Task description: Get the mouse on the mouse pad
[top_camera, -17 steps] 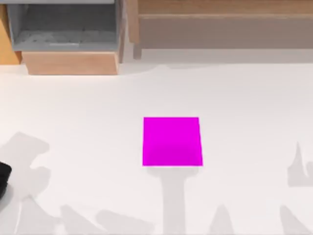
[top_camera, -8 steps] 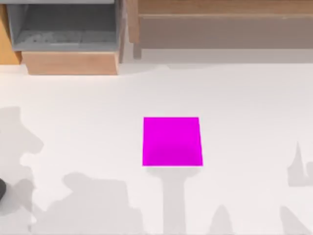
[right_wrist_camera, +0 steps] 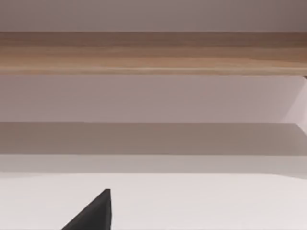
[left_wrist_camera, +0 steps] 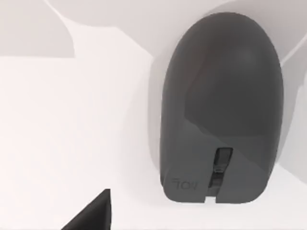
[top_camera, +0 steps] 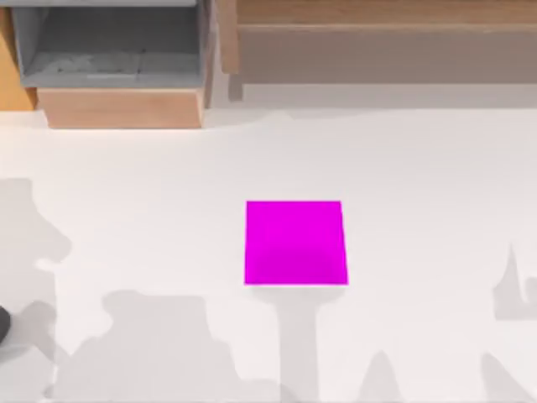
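Left claw's fingertip (left_wrist_camera: 91, 215) cut off beside mouse (left_wrist_camera: 221, 108).

Mouse (top_camera: 2, 324) mostly beyond table's left edge

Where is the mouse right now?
The mouse lies on the white table at the top view's left edge, well left of the magenta mouse pad.

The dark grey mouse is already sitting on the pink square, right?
No. In the top view the mouse pad is bare, and the mouse lies on the white table at the far left edge, well apart from it. The left wrist view shows the mouse on the white surface.
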Robot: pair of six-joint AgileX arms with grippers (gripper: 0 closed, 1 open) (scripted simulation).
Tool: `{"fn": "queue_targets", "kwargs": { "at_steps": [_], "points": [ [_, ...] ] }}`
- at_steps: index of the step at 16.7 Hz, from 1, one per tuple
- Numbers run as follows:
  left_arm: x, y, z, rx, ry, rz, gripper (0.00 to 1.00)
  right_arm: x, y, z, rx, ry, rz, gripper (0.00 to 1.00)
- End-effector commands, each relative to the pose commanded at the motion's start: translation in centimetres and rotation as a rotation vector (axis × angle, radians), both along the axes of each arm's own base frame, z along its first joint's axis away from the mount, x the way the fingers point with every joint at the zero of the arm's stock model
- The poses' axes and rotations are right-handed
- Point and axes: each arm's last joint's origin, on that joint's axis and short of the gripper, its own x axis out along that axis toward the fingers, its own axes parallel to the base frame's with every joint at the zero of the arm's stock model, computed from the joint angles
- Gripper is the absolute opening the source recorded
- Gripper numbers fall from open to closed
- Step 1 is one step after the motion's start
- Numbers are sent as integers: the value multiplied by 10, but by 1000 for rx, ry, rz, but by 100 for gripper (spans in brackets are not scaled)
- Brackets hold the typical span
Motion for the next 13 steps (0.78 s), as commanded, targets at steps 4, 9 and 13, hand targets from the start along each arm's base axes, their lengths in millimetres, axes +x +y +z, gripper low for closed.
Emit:
{"fn": "queue_targets", "kwargs": {
  "at_steps": [4,9,13],
  "points": [
    [2,1,-18,-1,6,4,100,0,0,0,0,0,0,100],
    [5,2,-75,1,-7,4,100,0,0,0,0,0,0,100],
    [0,1,-100,-1,3,3,100,0,0,0,0,0,0,100]
  ]
}}
